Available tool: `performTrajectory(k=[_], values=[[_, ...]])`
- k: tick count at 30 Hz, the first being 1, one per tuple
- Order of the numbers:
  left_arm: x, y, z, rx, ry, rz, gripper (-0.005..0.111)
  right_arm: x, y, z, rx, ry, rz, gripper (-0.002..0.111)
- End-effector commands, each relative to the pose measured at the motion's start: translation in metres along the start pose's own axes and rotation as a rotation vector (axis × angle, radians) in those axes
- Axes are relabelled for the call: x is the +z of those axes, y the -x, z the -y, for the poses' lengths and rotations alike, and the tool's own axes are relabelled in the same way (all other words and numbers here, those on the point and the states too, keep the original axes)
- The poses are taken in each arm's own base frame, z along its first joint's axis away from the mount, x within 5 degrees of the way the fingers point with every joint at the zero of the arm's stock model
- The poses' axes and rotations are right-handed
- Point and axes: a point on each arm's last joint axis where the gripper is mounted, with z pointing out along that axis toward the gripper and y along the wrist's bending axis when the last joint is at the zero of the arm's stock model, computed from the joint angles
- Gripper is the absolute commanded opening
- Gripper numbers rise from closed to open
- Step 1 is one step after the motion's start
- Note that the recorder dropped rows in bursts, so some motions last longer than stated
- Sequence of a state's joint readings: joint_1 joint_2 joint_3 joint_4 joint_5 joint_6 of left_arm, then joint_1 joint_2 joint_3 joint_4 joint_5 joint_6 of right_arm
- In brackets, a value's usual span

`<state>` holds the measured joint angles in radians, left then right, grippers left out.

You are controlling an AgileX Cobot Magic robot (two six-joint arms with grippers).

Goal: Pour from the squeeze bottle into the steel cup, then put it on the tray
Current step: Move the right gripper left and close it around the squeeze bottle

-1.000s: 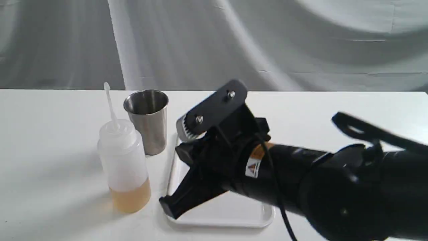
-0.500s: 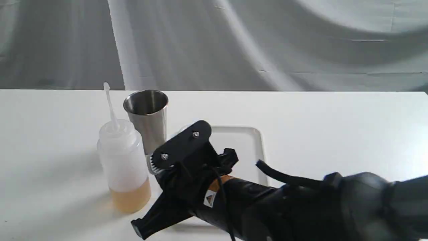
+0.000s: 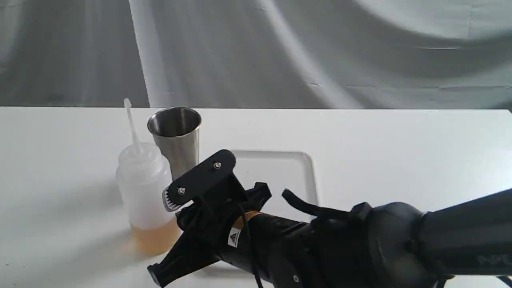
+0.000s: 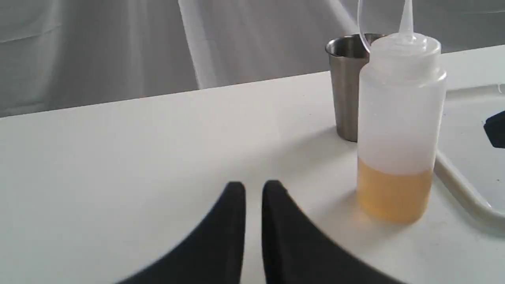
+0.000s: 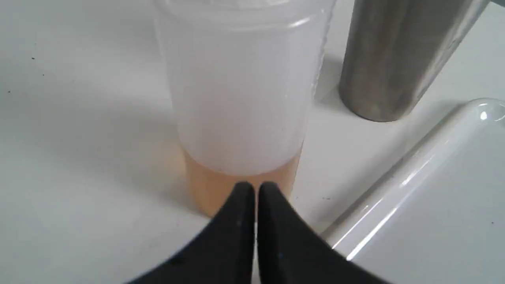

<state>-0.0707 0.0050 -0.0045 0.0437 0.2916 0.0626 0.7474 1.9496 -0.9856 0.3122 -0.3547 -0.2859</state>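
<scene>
Squeeze bottle (image 3: 146,192) stands upright on the tabletop (image 3: 400,140), left side, just beside the steel cup (image 3: 176,136). Tray (image 3: 280,168) sits right of both. Left gripper (image 4: 253,187): fingers closed, empty, short of the bottle. Right gripper (image 5: 255,188): fingers pressed together, empty, tips low at the bottle's base. Suggest opening wide first, gripping mid-body, light squeeze, staying clear of the cup.

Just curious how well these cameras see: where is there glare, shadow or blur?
Right wrist view: glare streaks on the glossy white plastic tray's rim; exterior view: the black right arm looks soft, the brushed steel cup sharp; left wrist view: the translucent amber-filled squeeze bottle casts a faint shadow on the white table.
</scene>
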Motion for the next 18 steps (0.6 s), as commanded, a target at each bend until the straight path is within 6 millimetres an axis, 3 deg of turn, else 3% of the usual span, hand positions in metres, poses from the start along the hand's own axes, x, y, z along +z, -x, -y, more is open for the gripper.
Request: performTrajectory(k=[1, 5, 7, 10, 18], values=[[0.0000, -0.0006, 0.0002, -0.001, -0.002, 0.007, 0.008, -0.0001, 0.0013, -0.0011, 0.011, 0.005, -0.007, 0.013], [0.0000, -0.0006, 0.0002, -0.001, -0.002, 0.007, 0.008, -0.0002, 0.0003, -0.0014, 0.011, 0.009, -0.018, 0.040], [0.0000, -0.0006, 0.0002, -0.001, -0.002, 0.007, 0.008, -0.0003, 0.0006, -0.0032, 0.010, 0.012, -0.014, 0.066], [0.0000, -0.0006, 0.0002, -0.001, -0.002, 0.007, 0.008, -0.0008, 0.0016, -0.0076, 0.029, 0.012, -0.002, 0.086], [0.0000, -0.0006, 0.0002, -0.001, -0.002, 0.007, 0.008, -0.0010, 0.0028, -0.0077, 0.063, 0.003, 0.011, 0.089]])
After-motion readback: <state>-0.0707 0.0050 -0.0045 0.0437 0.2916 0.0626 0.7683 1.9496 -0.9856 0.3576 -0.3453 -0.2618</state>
